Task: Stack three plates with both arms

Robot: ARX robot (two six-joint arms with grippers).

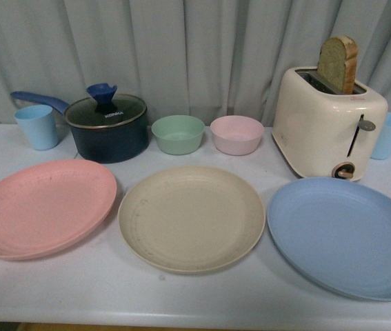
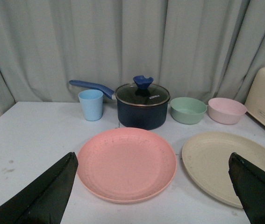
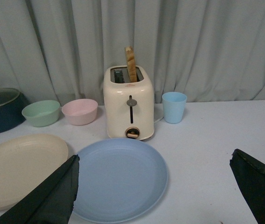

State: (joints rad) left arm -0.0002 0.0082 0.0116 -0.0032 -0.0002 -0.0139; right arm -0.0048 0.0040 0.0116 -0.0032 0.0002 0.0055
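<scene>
Soft, even, slightly cool light fills all three views, and no single source shows. The pink plate point(image 1: 40, 207) and blue plate point(image 1: 347, 234) throw only thin, pale shadows onto the desk point(image 1: 181, 300). The pot's glass lid point(image 1: 105, 112) carries a faint sheen. The front view is a little grainy and soft. In the wrist views the left fingers point(image 2: 43, 196) and right fingers point(image 3: 48, 196) are near-black, featureless and blurred, while the background stays fairly sharp.

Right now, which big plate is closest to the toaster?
The large round matte blue plate, lying just in front of the cream toaster. The round beige plate sits in the middle, and the round pink plate is farthest away.
</scene>
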